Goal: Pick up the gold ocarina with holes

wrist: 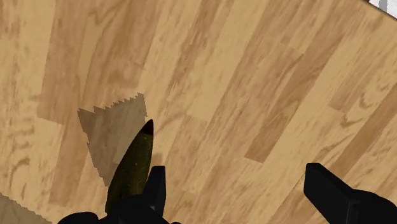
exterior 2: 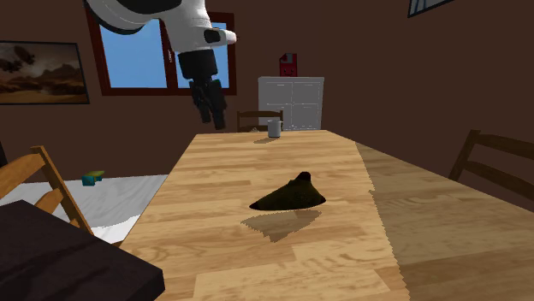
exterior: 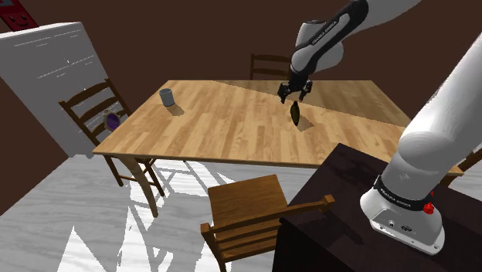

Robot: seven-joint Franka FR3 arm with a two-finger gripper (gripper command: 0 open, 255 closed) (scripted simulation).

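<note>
Ocarina [wrist: 132, 170], dark gold, just outside gripper [wrist: 236, 177], unheld, jaws spread apart, above wooden table [exterior: 216, 127], arm [exterior: 324, 32] lettering unreadable.

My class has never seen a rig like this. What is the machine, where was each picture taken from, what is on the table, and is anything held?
The machine is one white robot arm ending in a black two-finger gripper. One picture looks down from beside the arm's stand, another looks along the table, and the third comes from a camera on the gripper. On the wooden table lie a dark gold ocarina and a grey mug; chairs stand around it. Nothing is held: in the wrist view the fingers stand apart, and the ocarina lies beside one finger, not between them.
</note>
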